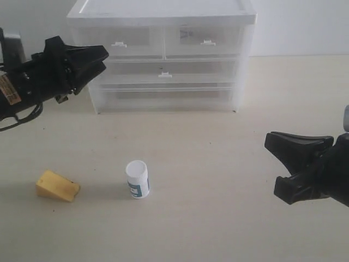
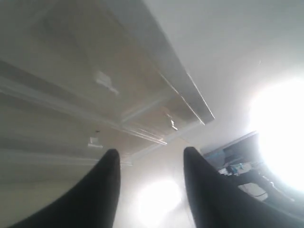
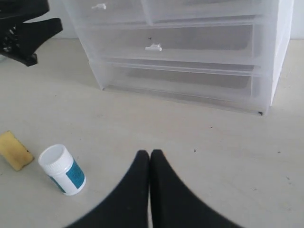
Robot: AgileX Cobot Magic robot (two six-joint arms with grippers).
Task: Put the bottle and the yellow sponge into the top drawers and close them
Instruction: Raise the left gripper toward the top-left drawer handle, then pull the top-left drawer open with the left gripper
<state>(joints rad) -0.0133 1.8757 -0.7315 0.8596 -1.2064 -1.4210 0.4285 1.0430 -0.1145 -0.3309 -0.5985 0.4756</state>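
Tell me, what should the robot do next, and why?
Probably ease the left gripper over to the tab handle of the top-left drawer and pull it open. Both top drawers look shut, so nothing can go in yet. The bottle and yellow sponge sit on the table, and that gripper is open, up near that drawer.

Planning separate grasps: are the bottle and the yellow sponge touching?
Apart. The exterior view shows a plain gap between the yellow sponge and the bottle.
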